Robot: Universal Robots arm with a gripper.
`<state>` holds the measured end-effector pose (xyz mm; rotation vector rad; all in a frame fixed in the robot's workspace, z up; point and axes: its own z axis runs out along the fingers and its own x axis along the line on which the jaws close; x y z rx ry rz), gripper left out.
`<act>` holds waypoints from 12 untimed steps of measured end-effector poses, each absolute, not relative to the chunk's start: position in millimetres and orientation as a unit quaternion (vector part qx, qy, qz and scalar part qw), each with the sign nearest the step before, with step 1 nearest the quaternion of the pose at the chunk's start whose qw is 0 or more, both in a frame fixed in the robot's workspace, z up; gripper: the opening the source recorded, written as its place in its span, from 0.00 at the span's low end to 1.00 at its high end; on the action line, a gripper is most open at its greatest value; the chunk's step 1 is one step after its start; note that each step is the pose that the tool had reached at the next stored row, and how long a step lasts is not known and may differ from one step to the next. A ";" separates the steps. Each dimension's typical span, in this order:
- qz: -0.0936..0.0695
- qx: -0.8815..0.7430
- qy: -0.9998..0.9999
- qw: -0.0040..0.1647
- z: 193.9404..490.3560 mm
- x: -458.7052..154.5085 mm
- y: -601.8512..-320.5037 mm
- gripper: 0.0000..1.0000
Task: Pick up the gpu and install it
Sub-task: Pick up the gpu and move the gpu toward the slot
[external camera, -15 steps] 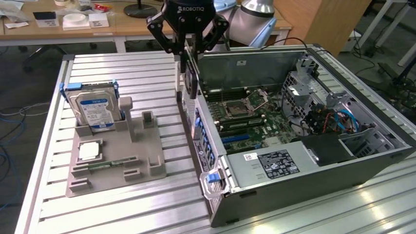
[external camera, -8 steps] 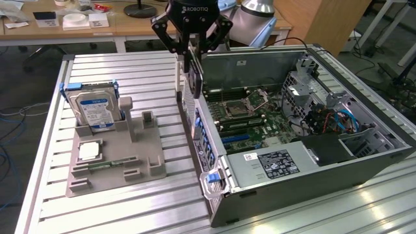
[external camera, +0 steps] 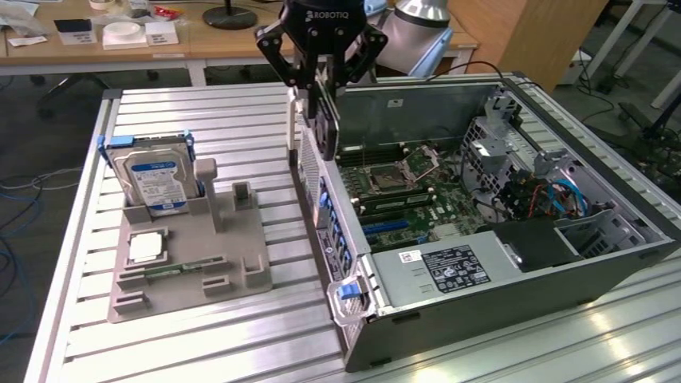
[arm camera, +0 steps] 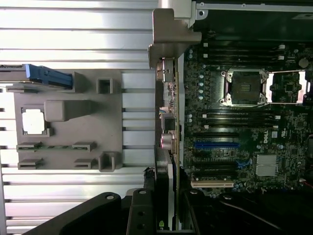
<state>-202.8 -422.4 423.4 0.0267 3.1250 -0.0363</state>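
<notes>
Hand (external camera: 321,78) points straight down, fingers part-closed, clamped on gpu (external camera: 324,124) top edge. Card hangs upright over rear wall of open PC case (external camera: 596,271), beside motherboard (external camera: 404,183). Its lower end is hard to separate from the wall. Flat dark board w/ silver metal bracket (external camera: 293,120). Ribbed alu tabletop (external camera: 213,343).

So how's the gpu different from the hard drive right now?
The gpu hangs gripped in the fingers over the computer case's edge; the hard drive stands in the grey holder. The gpu is a thin dark board; the hard drive is thicker, silver, blue-white labelled. Both stand upright on edge.
</notes>
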 end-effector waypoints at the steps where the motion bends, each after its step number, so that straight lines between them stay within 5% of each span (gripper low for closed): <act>1: -0.012 0.009 1.000 0.008 423.3 -201.8 -422.4 0.28; 12: -0.012 0.008 1.000 0.008 423.1 -186.3 -422.4 0.28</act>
